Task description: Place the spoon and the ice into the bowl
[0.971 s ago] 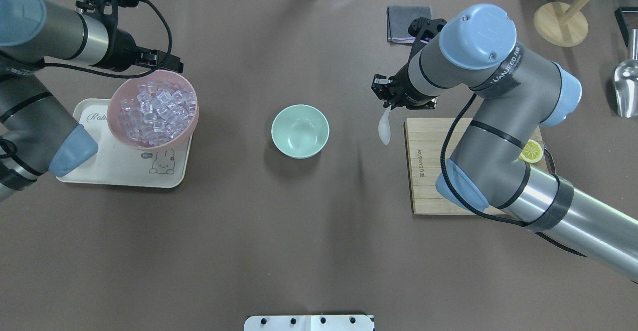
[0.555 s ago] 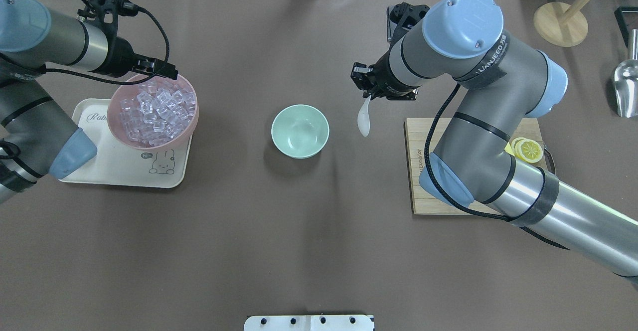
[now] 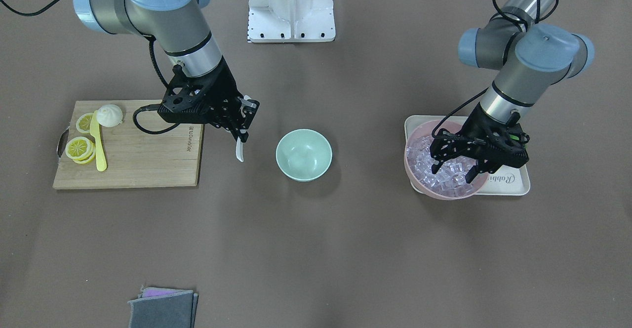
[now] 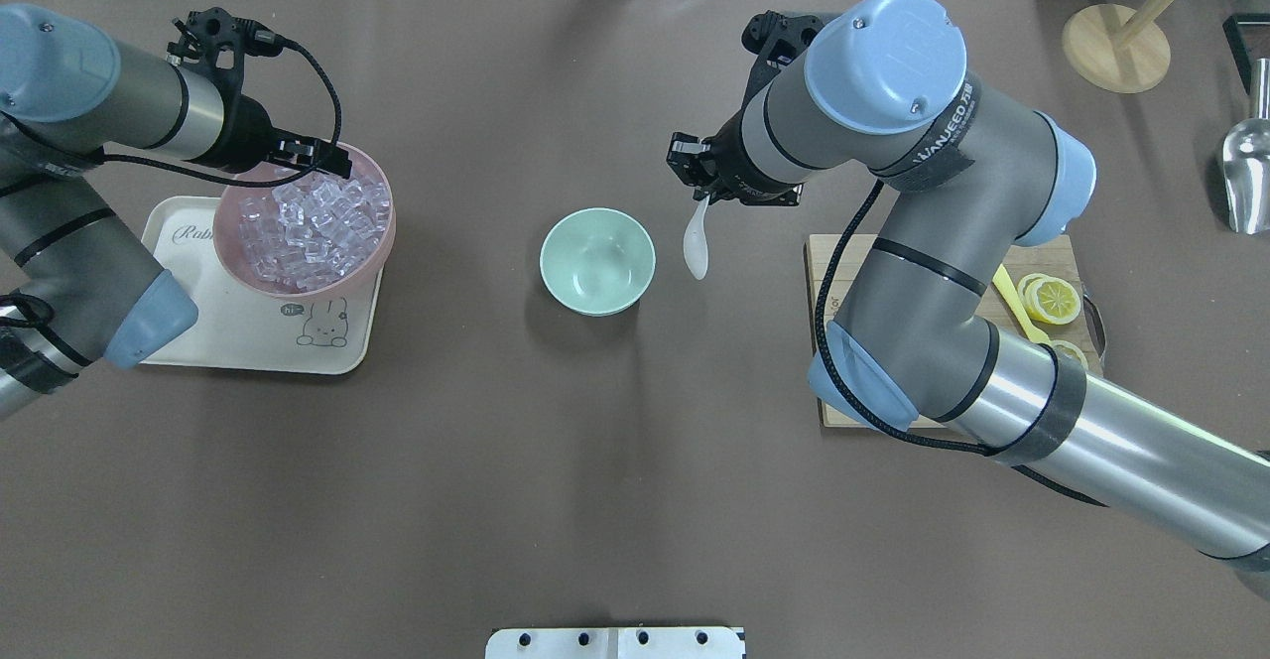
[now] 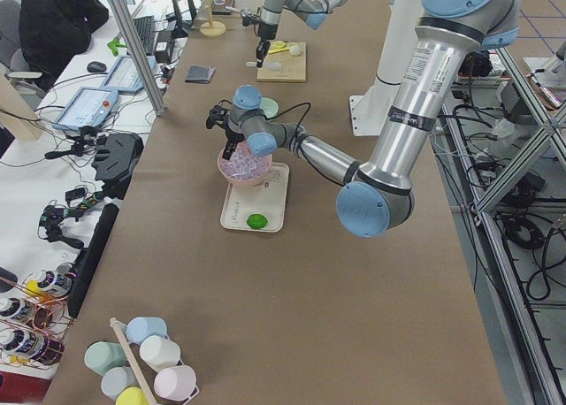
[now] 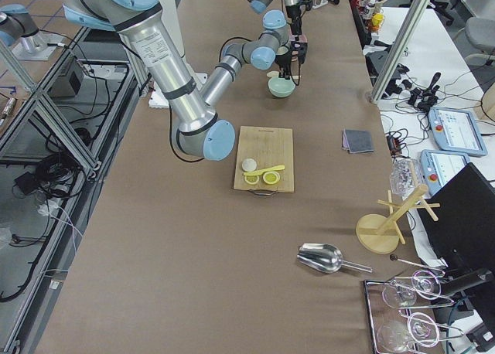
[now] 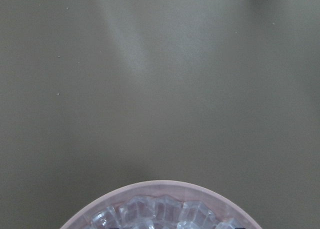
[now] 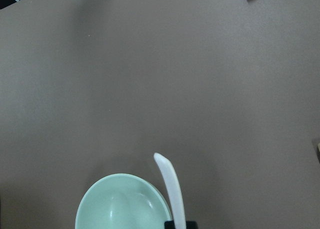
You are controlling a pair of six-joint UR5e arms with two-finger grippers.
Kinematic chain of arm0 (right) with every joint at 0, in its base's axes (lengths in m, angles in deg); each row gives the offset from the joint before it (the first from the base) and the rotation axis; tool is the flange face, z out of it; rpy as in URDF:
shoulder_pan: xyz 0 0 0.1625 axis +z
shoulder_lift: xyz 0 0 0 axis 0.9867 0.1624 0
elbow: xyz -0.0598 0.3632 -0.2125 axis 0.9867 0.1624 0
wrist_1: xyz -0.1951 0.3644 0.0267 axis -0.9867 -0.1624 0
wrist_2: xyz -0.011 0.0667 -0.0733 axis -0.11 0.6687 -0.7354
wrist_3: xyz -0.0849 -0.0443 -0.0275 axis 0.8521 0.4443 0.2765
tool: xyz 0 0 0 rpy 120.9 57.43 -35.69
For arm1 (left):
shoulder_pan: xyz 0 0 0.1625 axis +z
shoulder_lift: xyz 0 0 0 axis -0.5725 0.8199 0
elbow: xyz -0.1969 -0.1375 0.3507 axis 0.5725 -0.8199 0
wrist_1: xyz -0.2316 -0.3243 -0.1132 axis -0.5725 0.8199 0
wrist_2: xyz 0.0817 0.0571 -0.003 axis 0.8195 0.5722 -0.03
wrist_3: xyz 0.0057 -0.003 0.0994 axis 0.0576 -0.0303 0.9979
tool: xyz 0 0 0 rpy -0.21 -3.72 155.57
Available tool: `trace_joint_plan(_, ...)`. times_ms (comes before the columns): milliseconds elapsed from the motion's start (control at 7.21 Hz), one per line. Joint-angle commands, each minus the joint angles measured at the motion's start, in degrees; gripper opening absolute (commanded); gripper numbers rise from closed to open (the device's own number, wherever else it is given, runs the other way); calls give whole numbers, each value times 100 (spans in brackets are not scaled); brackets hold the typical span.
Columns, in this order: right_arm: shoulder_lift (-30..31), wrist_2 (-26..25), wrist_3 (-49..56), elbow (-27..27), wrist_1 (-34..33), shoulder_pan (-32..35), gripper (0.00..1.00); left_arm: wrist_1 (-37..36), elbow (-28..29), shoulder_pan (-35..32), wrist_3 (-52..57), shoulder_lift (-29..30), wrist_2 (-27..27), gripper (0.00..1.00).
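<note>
The right hand is clamped on the handle of the white spoon. The spoon hangs down in the air just beside the green bowl, not in it. The green bowl sits on the brown desk. Well away from the green bowl, on its other side, the left hand is low over the ice. Its fingers are apart. The ice is piled in a pink bowl.

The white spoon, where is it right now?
In the overhead view, the spoon hangs from the right gripper just right of the mint-green bowl, between it and the wooden cutting board.
</note>
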Motion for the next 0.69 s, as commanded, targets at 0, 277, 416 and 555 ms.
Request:
trace_joint_plan(0, -43, -474, 0, 198, 347, -251, 0, 0, 8, 160, -16, -24, 77, 81)
trace_joint_plan(277, -401, -600, -140, 978, 1009, -305, 0, 0, 17, 205, -8, -24, 113, 81)
trace_joint_plan(416, -569, -739, -159, 1104, 1036, -314, 0, 0, 26, 205, 1, -24, 113, 81)
trace_joint_plan(555, -736, -924, -159, 1270, 1036, -331, 0, 0, 26, 205, 1, -24, 113, 81)
